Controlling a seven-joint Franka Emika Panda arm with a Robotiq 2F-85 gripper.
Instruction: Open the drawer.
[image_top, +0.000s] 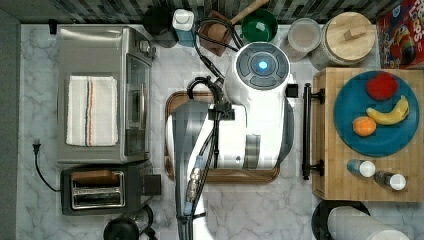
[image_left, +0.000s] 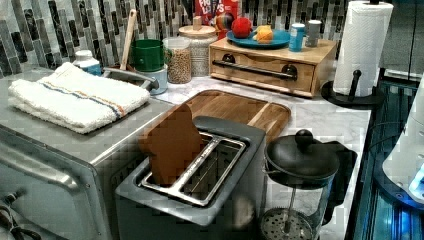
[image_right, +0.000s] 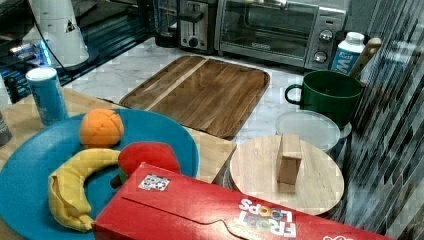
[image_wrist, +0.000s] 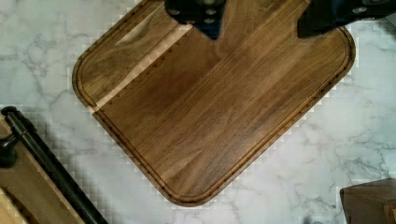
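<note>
In the left view, a toaster (image_left: 200, 175) holding a brown slice is seen nearest, with a glass press pot (image_left: 300, 185) to its right and a toaster oven (image_left: 55, 150) with a folded towel (image_left: 75, 100) on top to its left. Behind them the dark wooden tray (image_left: 240, 110) is laid flat on the marble counter (image_left: 325, 117). Farthest back, the drawer (image_left: 265, 67) is seen shut, its black bar handle (image_left: 255, 70) running across the front; a blue plate (image_left: 280, 40) of toy fruit is carried on top of its cabinet, and a paper towel roll (image_left: 362, 47) is stood to the right. In the wrist view, the gripper (image_wrist: 257, 21) is held above the tray with its fingers (image_wrist: 201, 14) spread apart and nothing between them; the handle is seen well apart from it.
</note>
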